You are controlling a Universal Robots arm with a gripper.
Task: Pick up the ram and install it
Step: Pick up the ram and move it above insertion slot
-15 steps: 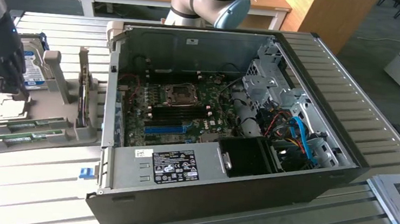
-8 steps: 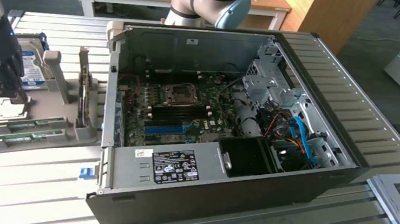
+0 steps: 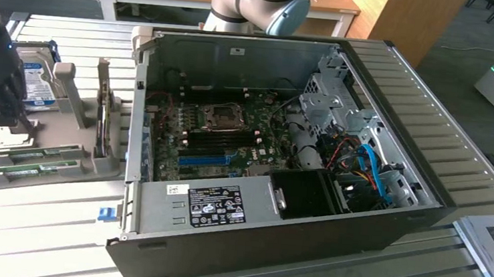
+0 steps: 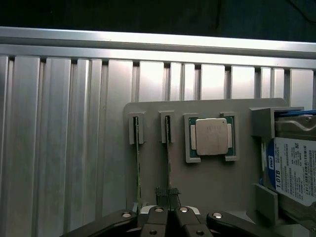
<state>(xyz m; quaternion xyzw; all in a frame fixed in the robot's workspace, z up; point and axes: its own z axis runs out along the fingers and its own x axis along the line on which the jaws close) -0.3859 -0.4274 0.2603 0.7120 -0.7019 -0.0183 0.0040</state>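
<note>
Two rams, thin green sticks, stand on edge in a grey holder tray [image 3: 75, 164] at the exterior view's left: one ram [image 3: 33, 155] and a second ram [image 3: 22, 172]. In the wrist view they show edge-on as one ram [image 4: 168, 153] and the other ram [image 4: 138, 163]. My gripper [image 3: 2, 120] hangs over this tray, shut, with nothing between its fingers. Its closed tips [image 4: 168, 191] sit in line with the ram nearer the processor. The open computer case [image 3: 421, 194] holds the motherboard with black memory slots [image 3: 216, 134].
A silver processor [image 4: 211, 137] lies in a grey pocket beside the sticks. A hard drive [image 3: 37, 83] with a blue-white label stands in a rack behind the tray. The case has a blue slot strip [image 3: 202, 159] and a black fan shroud [image 3: 309, 194]. The table is ribbed aluminium.
</note>
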